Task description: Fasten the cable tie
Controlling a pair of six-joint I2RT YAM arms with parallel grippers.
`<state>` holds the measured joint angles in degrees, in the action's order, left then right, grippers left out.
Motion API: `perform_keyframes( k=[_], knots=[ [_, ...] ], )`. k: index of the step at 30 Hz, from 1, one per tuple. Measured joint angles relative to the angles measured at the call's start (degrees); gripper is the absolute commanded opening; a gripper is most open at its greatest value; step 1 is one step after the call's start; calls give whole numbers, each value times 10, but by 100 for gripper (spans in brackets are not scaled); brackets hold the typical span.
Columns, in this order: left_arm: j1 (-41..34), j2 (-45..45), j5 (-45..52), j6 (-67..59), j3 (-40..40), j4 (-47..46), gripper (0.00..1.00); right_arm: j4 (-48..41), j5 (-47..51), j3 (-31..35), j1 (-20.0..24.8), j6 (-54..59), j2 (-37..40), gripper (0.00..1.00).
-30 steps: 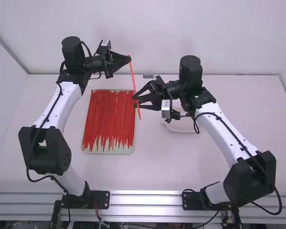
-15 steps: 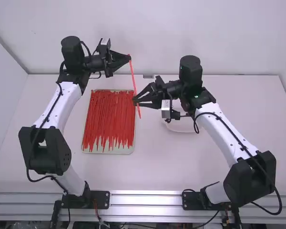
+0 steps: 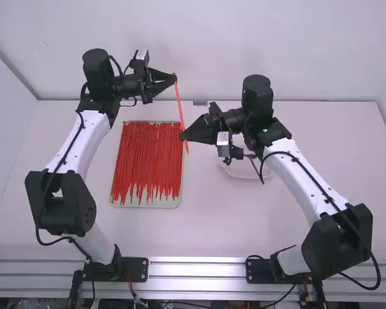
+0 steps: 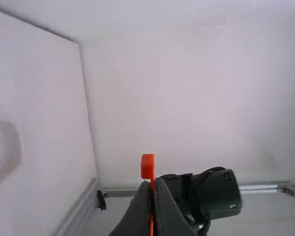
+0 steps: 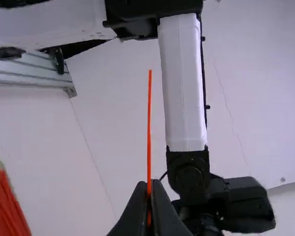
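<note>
One red cable tie hangs in the air above the table, held by both arms. My left gripper is shut on its upper end, and the tie's square head sticks out past the fingers. My right gripper is shut on the lower part, with the thin tail running straight out beyond its fingers. In the high view the tail tip pokes out below the right gripper.
A tray holding several red cable ties lies on the table under the left arm. A white dish sits beneath the right arm's wrist. Bare table lies to the right and front.
The right gripper went from open around the tie to shut on it. The left gripper and the tie's top end stayed in place.
</note>
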<state>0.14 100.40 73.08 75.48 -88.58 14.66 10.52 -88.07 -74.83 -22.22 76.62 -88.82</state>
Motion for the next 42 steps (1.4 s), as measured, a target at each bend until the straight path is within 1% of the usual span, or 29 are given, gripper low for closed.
perform_keyframes(
  k=[1,2,3,4,5,7,9,10,12,16,19,22,24,25,26,27,28,30,31,32,34,37,38,39,42],
  knots=[
    [0,0,0,-6,0,-1,2,0,0,0,0,-3,0,0],
    [0,0,2,-38,0,-8,2,0,0,0,0,-43,0,0],
    [0,0,4,-52,0,-11,2,0,0,0,0,-59,0,0],
    [0,0,7,-97,0,-29,2,0,0,0,0,-123,0,0],
    [0,0,8,-112,0,-36,2,0,0,0,0,-146,0,0],
    [0,0,9,-164,0,-69,2,0,6,0,0,-233,0,0],
    [0,0,7,-215,0,-107,2,-3,29,0,0,-320,0,0],
    [0,0,7,-221,0,-111,2,-5,37,0,0,-342,0,0],
    [0,0,3,-272,0,-142,2,-10,82,0,0,-422,0,0],
    [0,0,2,-329,0,-162,2,-6,113,0,0,-477,-2,0],
    [-2,0,2,-363,0,-170,2,2,92,0,0,-483,-10,0],
    [-2,0,7,-416,0,-170,2,41,71,0,2,-513,-28,0],
    [-2,0,14,-468,0,-170,2,108,73,0,5,-584,-46,0],
    [-2,0,16,-503,0,-174,2,154,81,0,6,-640,-55,0],
    [-2,0,17,-516,0,-175,2,171,84,0,6,-661,-57,0],
    [-2,0,18,-543,0,-177,2,204,96,0,7,-709,-62,0],
    [-2,0,19,-575,0,-178,2,235,111,0,9,-777,-65,0],
    [-2,0,19,-621,0,-179,2,271,127,0,14,-861,-65,0],
    [-2,0,19,-656,0,-178,4,289,138,0,17,-914,-65,0],
    [-2,0,19,-686,0,-178,2,296,147,-1,21,-965,-65,0],
    [-2,0,19,-753,0,-178,2,293,160,-1,24,-1057,-65,0],
    [-2,0,19,-815,0,-161,2,287,160,-1,28,-1148,-65,0],
    [-2,0,20,-822,0,-156,2,287,158,-1,28,-1161,-65,0],
    [-2,0,22,-840,0,-130,2,289,150,-1,29,-1206,-65,0],
    [-2,0,24,-852,0,-77,2,276,137,-1,30,-1257,-65,0]
  ],
)
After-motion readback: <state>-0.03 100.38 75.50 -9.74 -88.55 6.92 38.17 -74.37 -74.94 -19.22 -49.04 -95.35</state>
